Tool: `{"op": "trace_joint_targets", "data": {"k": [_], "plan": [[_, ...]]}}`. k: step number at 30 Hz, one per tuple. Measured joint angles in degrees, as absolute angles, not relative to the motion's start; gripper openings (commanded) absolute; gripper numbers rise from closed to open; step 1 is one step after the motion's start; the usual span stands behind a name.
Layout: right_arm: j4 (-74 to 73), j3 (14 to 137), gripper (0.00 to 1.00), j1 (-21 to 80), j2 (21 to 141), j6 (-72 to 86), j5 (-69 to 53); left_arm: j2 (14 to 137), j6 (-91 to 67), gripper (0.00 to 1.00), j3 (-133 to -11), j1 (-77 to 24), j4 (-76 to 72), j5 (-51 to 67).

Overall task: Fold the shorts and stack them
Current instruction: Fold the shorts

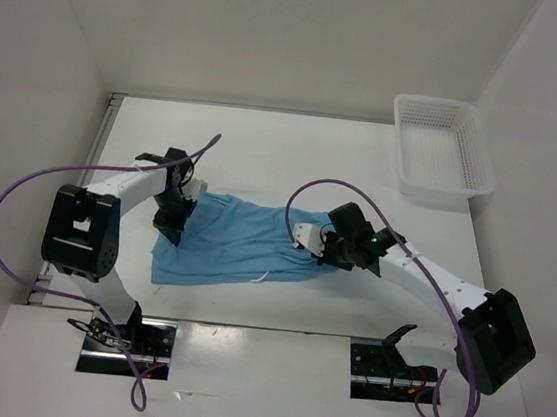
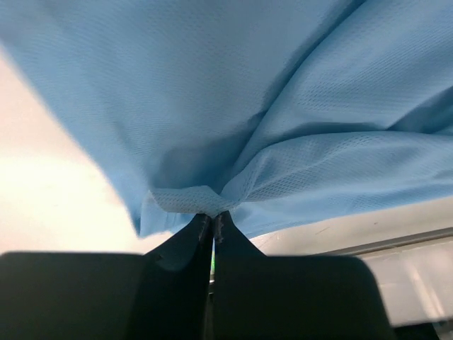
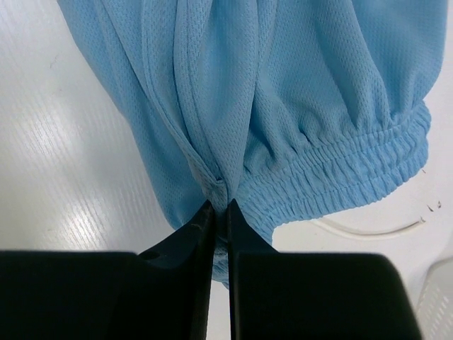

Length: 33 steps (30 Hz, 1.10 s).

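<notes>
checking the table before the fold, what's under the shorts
The shorts lie on the white table; a white drawstring pokes out below the waistband. Whatever is beneath the fabric is covered.

A white table (image 1: 294, 160) carries two things. Light blue shorts (image 1: 229, 243) lie rumpled across its middle, spread left to right, with a white drawstring (image 3: 368, 230) trailing from the waistband onto the surface. A white mesh basket (image 1: 441, 194) sits at the far right corner.

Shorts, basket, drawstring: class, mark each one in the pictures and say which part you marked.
shorts (image 1: 224, 248), top view, flat middle of the cloth.
basket (image 1: 439, 194), top view, its near wall.
drawstring (image 3: 368, 231), right wrist view, cord below the waistband.
</notes>
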State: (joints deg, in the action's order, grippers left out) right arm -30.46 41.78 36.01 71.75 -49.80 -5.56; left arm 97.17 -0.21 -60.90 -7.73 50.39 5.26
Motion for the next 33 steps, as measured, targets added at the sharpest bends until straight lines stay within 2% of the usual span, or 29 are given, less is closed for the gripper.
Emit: {"op": "trace_joint_targets", "data": {"k": [7, 11, 20, 24, 33], "plan": [[-30.3, 49.7, 0.01, 35.0, 73.0, -47.3, -5.4, 92.4, -0.2, 0.00, -73.3, -7.0, 50.9, -0.5], [-25.5, 59.8, 0.01, 31.8, 79.9, -45.2, -4.9, 92.2, -0.2, 0.00, -83.1, -5.8, 48.0, -4.1], [-14.4, 72.9, 0.01, 25.9, 94.3, -42.1, 3.4, 97.0, -0.2, 0.00, -104.0, -5.3, 36.6, -9.8], [-12.5, 73.7, 0.01, 25.1, 94.3, -40.9, 5.5, 96.7, -0.2, 0.00, -102.7, -5.2, 34.3, -9.8], [-14.3, 69.1, 0.01, 25.6, 89.8, -42.2, 2.4, 90.8, -0.2, 0.00, -85.4, -4.7, 38.2, -9.4]]}}
